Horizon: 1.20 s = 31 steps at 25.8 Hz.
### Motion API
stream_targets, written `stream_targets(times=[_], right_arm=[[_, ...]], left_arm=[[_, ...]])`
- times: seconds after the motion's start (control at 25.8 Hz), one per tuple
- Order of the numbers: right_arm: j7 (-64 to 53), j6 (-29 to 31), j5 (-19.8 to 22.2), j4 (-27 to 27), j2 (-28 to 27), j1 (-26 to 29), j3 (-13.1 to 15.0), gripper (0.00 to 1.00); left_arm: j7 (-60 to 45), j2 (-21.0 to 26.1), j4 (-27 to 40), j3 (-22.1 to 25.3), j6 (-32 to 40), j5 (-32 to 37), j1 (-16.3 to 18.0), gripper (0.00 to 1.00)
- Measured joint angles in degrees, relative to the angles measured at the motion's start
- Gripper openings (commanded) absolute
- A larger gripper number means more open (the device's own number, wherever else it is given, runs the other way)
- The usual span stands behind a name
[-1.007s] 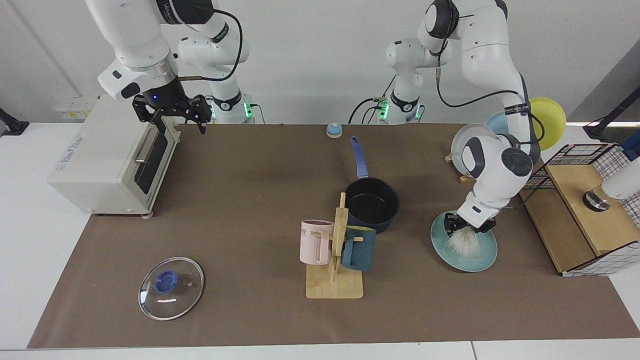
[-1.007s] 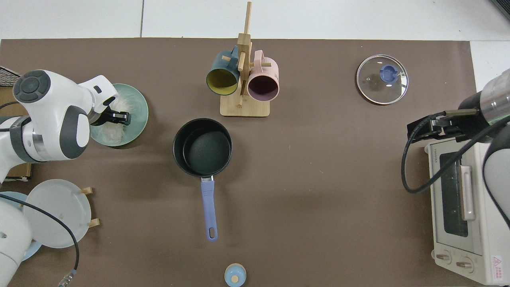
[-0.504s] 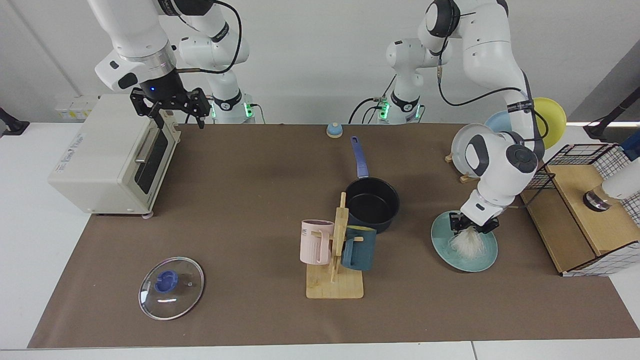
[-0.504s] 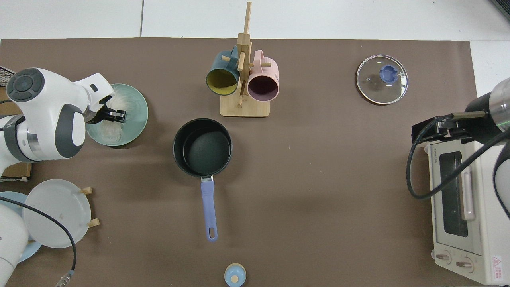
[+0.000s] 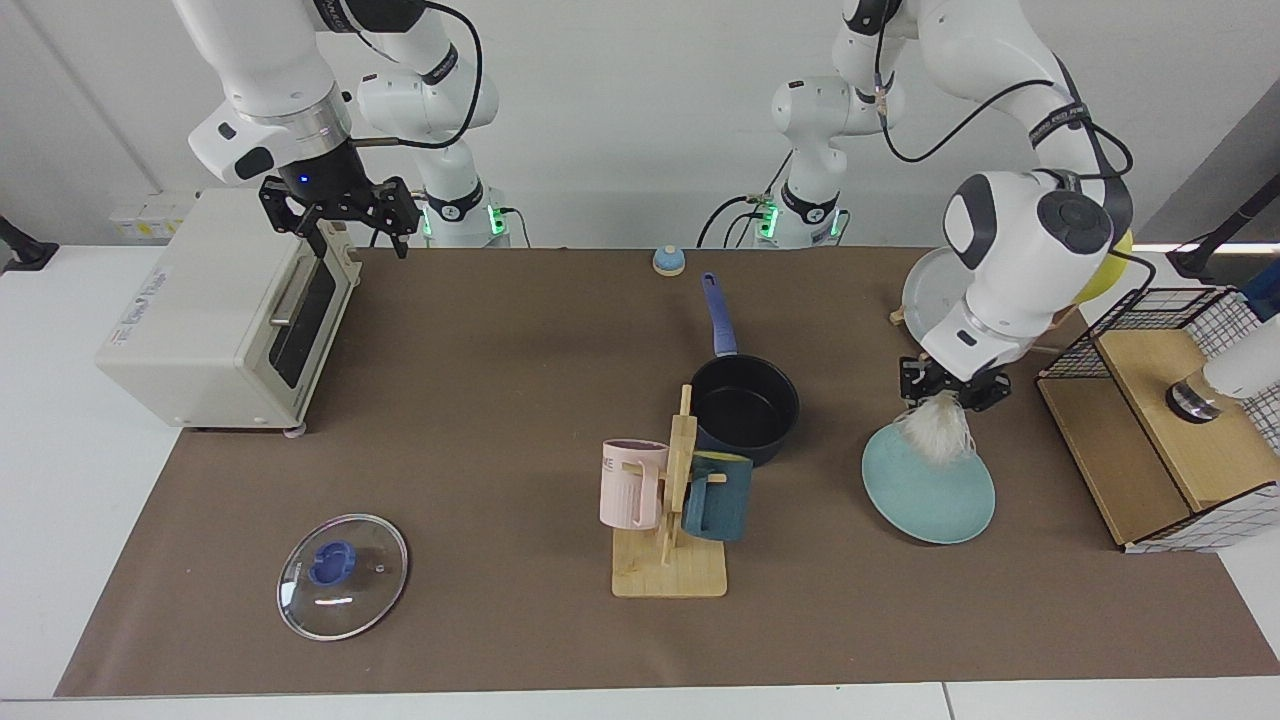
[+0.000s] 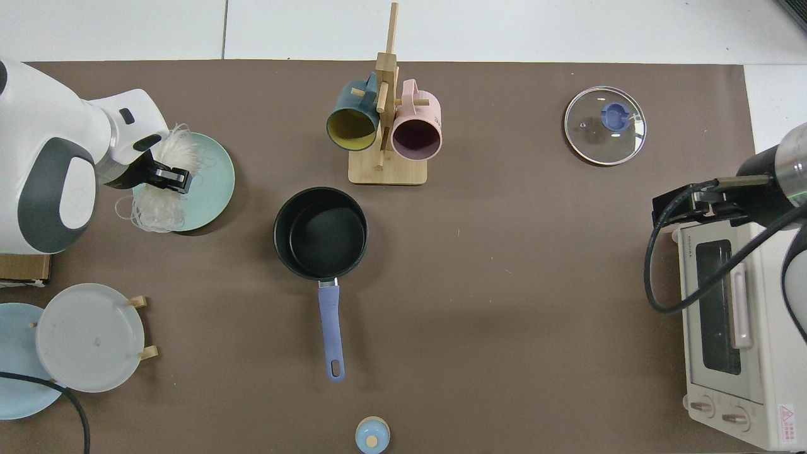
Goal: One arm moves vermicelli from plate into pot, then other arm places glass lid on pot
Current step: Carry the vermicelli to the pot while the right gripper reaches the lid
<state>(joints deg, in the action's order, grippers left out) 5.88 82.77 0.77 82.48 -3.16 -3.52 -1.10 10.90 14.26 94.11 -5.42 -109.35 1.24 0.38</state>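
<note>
Brown matting is covering my desk point(image 5: 480, 400), and my left arm is hanging over its plate point(image 5: 930, 490) end. My left gripper point(image 5: 948, 392) is clenching its fingers on the vermicelli point(image 5: 938, 432), which is dangling clear above the plate. From the bundle, the pot point(image 6: 320, 232) is lying at about four o'clock in the top view, handle pointing at six. That view is showing the open, empty pot mouth; both views are showing the noodles lifted off the plate. My right gripper point(image 5: 340, 210) is waiting, fingers spread, above the toaster oven point(image 5: 220, 310), the nearer one to the glass lid point(image 5: 342, 575).
</note>
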Motion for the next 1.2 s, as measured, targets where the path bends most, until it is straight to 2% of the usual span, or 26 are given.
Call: stream_targets(times=[0.12, 0.27, 0.5, 0.66, 0.97, 1.2], right_arm=[[0.0, 0.2, 0.0, -0.1, -0.2, 0.0, 0.0, 1.00], [0.0, 0.9, 0.0, -1.7, -2.2, 0.4, 0.2, 1.00], [0.0, 1.6, 0.0, -10.2, -11.2, 0.9, 0.6, 1.00], [0.0, 3.7, 0.0, -13.8, -16.8, 1.0, 1.1, 1.00], [0.0, 10.8, 0.1, -15.6, -23.7, 1.8, 1.4, 1.00], [-0.3, 17.2, 0.1, -19.2, -31.5, 2.6, 1.7, 1.00]], left_arm=[[-1.7, -2.1, 0.2, -1.3, 2.0, 0.0, -0.9, 0.00], [-8.5, -3.2, 0.5, -5.5, 2.7, 0.0, -1.0, 0.00], [-20.3, -3.2, 1.0, -12.9, 2.8, 0.0, -1.3, 0.00], [-26.5, -3.2, 1.7, -16.8, 2.7, 0.1, -1.6, 0.00], [-30.7, -3.0, 8.1, -18.5, -1.2, 0.1, -1.7, 0.00], [-32.9, -2.7, 14.1, -19.2, -9.7, 0.6, -2.5, 0.00]])
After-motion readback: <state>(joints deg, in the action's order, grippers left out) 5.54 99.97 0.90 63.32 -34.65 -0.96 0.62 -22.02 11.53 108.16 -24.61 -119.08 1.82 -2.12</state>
